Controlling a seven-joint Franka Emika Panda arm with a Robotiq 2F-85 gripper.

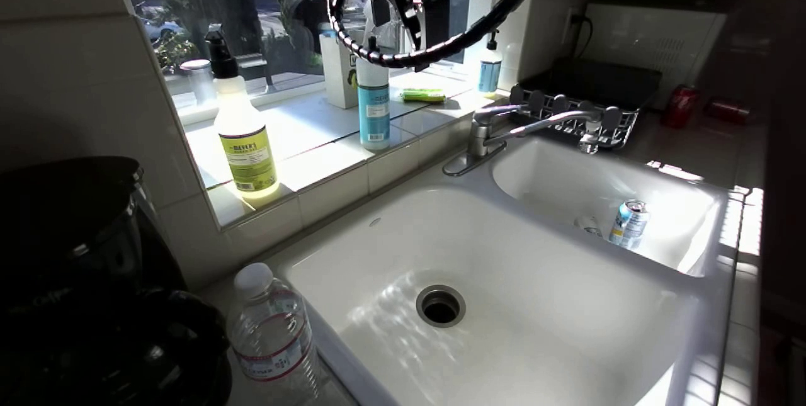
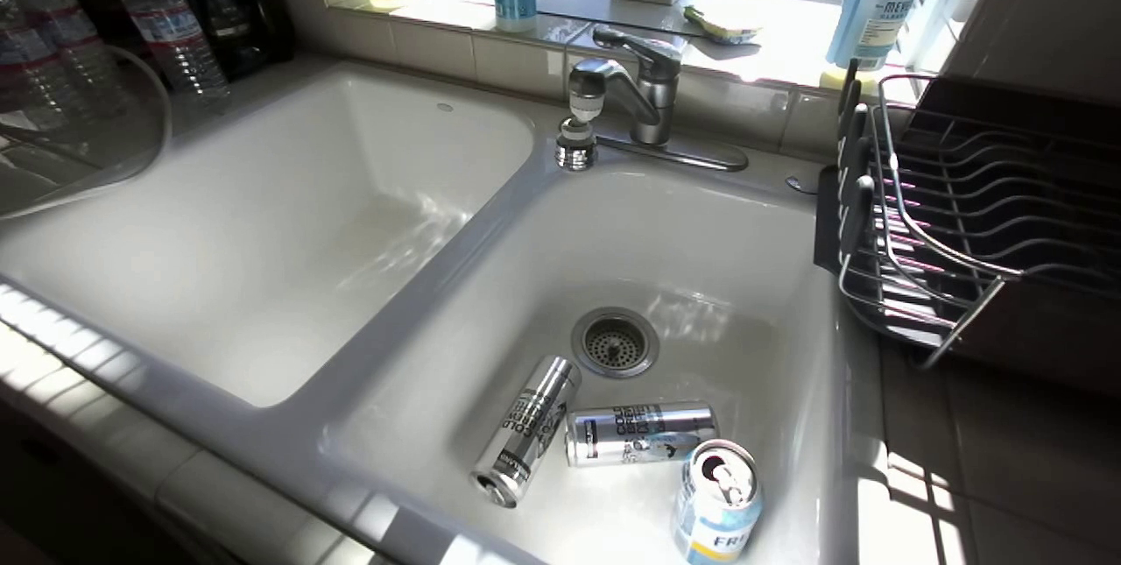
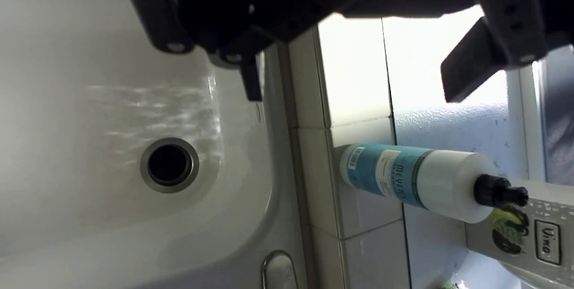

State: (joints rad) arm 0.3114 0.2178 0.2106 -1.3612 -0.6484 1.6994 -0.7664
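Note:
My gripper [image 3: 353,100] is open in the wrist view, its two black fingers spread wide with only the sunlit sill behind the gap. In an exterior view the gripper [image 1: 409,19] hangs high in front of the window, partly crossed by a looping black cable. Nearest to it is a blue-labelled Meyer's bottle [image 3: 390,172] with a black nozzle, upright on the tiled sill and apart from the fingers. A white pitcher [image 3: 549,217] with a fruit picture stands behind that bottle. The yellow-green spray bottle [image 1: 252,160] stands farther along the sill.
The white double sink [image 1: 504,230] lies below the sill, with a chrome faucet [image 2: 657,83] at its back. Several cans, including a silver can [image 2: 644,434], are in its smaller basin. A dish rack [image 2: 955,267], coffee maker [image 1: 82,280] and water bottle [image 1: 271,337] flank it.

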